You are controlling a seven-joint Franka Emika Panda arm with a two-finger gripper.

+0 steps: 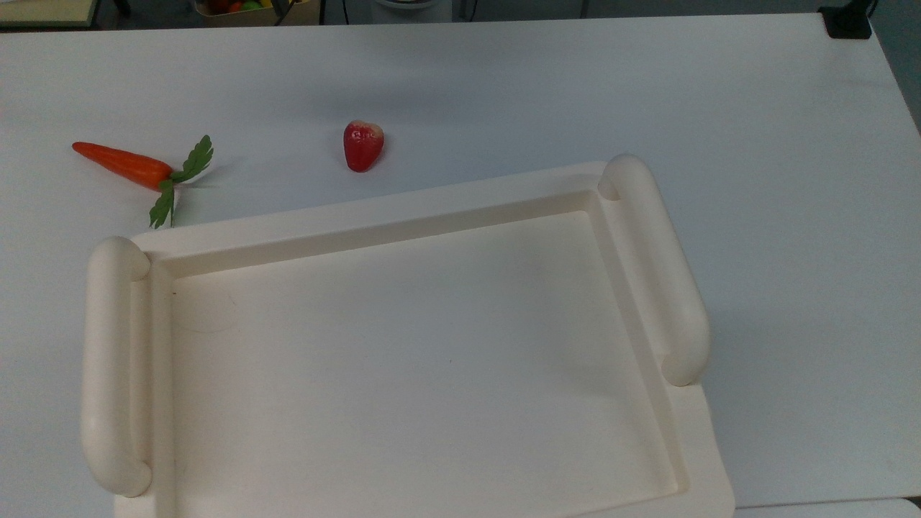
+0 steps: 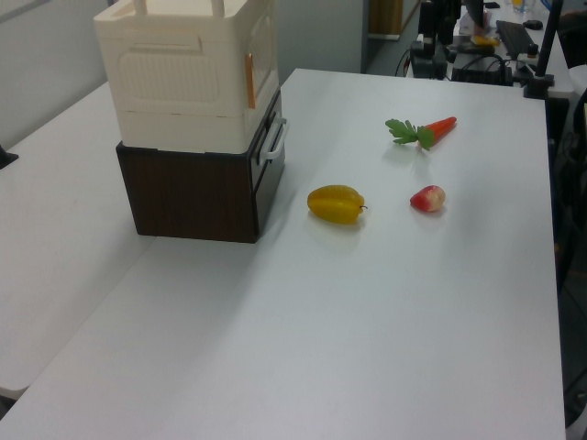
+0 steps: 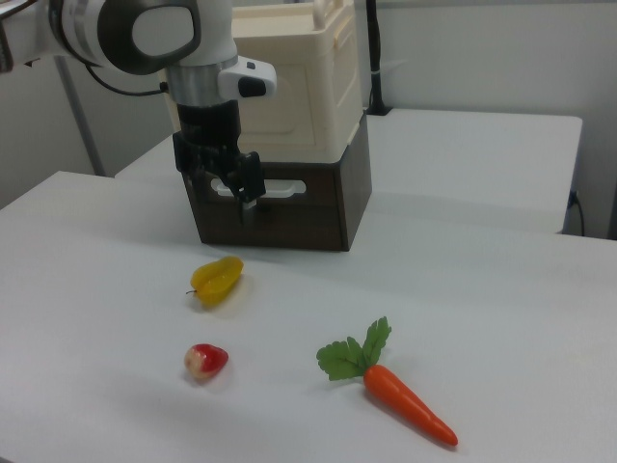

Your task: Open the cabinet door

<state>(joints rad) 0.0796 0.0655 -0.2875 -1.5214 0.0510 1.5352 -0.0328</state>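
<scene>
In the top view the cabinet [image 1: 374, 216] shows me its recessed top and its two rounded rails [image 1: 658, 266]. Its near end is cut off by the top view's bottom edge, and its front face is out of sight.
Hidden by my arm: in the right view my arm [image 3: 145, 34] stands before the cabinet and covers the right view's left part of its front.
End effector: it touches nothing. Hard to make out: whether it is spread or pressed together; I cannot tell.
Cabinet: a cream unit sitting on a dark brown base [image 3: 318, 207], standing at the worktop's [image 3: 501, 318] far edge in the right view and at its left edge in the left view.
Cabinet door [image 3: 294, 96]: the flat dark brown panel on the front, lying flat against the body, below the cream unit.
Bar handle [image 3: 280, 189]: pale and horizontal, on the dark front just below the cream unit.
Door relative to end effector: the panel is below and behind my end effector, which hangs pointing down, higher than the panel, in front of the handle's left end in the right view.
Other things: a yellow fruit [image 3: 217, 278] near the base, a red fruit [image 3: 205, 360] and a toy carrot [image 3: 405, 405] farther out towards the worktop's middle, all well apart from my end effector.
</scene>
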